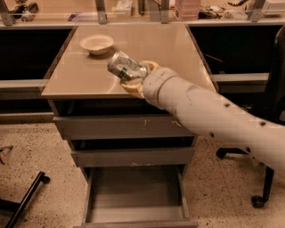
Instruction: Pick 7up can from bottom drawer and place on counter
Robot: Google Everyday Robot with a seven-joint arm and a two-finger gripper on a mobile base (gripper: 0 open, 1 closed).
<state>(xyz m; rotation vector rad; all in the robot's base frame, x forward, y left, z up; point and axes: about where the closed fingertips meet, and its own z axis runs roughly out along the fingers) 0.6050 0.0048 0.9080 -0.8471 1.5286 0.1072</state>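
Observation:
My gripper [136, 76] is shut on the 7up can [126, 67], a silvery can with a green label. It holds the can tilted on its side, above the front part of the beige counter [80, 78]. My white arm [209, 116] reaches in from the lower right. The bottom drawer [136, 198] stands pulled out below, with a grey inside in which I see nothing.
A white bowl [96, 43] sits at the back left of the counter. A cluttered shelf with metal posts [156, 9] runs behind. A black office chair [267, 129] stands to the right. A black bar [24, 200] lies on the floor at lower left.

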